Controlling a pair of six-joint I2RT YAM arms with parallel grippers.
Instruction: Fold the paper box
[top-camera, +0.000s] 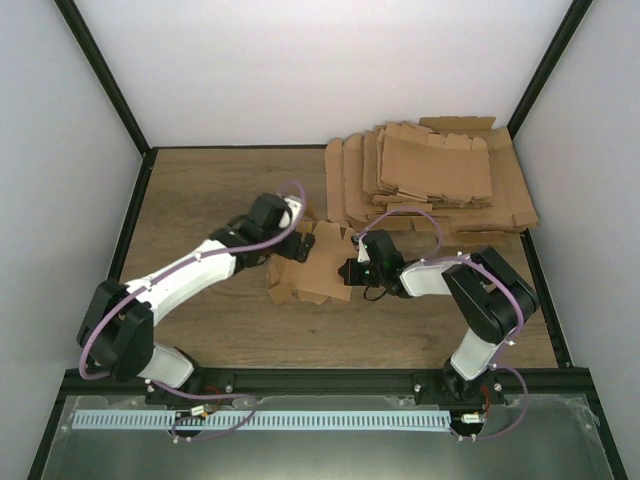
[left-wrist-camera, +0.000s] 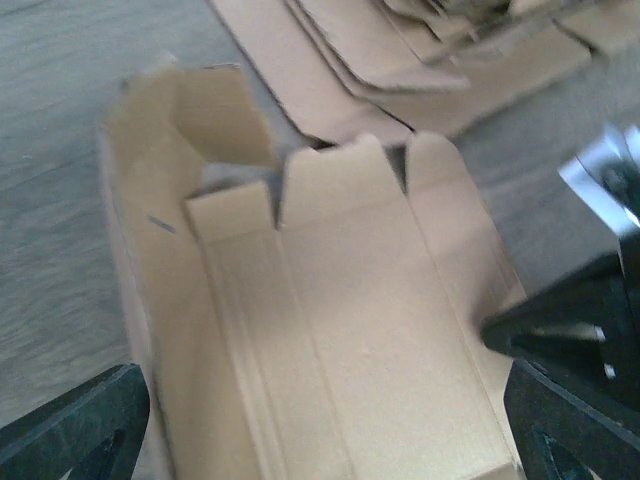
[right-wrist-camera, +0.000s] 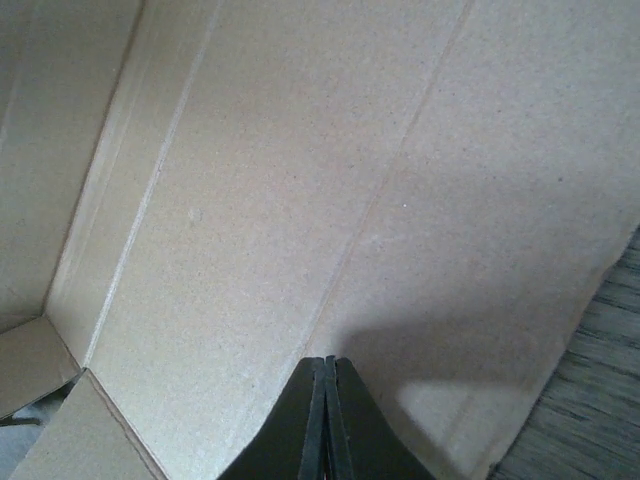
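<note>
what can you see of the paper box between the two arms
The paper box is brown creased cardboard, partly folded: one side wall raised, end flaps loose. It lies on the wooden table near the blank pile. The right gripper, shut, meets its right edge; the open left gripper hovers above it.

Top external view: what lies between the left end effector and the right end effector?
The partly folded paper box lies between the left end effector and the right end effector, as the top external view shows.

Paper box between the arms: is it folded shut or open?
Open, partly folded: the paper box has one side wall and its end flaps raised, with the inner floor exposed.
</note>
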